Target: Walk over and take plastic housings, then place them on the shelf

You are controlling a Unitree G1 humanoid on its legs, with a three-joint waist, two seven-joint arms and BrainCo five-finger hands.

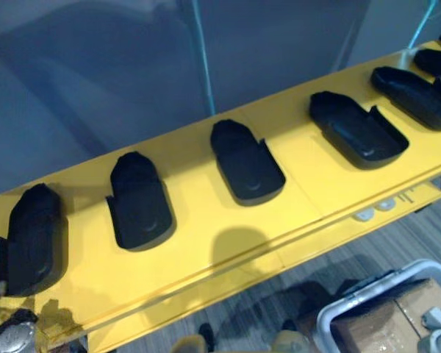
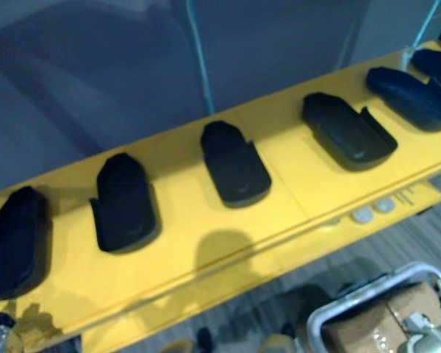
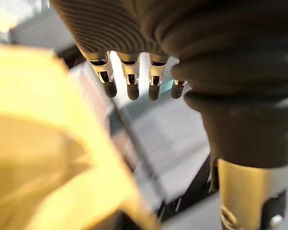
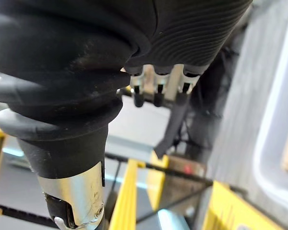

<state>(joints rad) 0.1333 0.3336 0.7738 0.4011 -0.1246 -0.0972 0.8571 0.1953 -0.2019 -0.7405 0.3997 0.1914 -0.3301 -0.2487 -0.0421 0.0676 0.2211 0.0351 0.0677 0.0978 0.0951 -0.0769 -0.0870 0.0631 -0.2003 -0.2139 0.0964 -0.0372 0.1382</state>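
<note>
Yellow shelf (image 1: 198,213) of black plastic housings (image 1: 246,162); left hand (image 3: 130,79) loose-fingered, empty.

Rightmost housing (image 1: 436,60) and grey bin (image 1: 367,293), both partly beyond the picture's edge.

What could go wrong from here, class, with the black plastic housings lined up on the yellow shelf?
1. The open, empty left robot hand is beside the yellow shelf; a swing might knock the leftmost black plastic housing.
2. Gaps in the row look narrow, so adding another could bump a neighbour.
</note>
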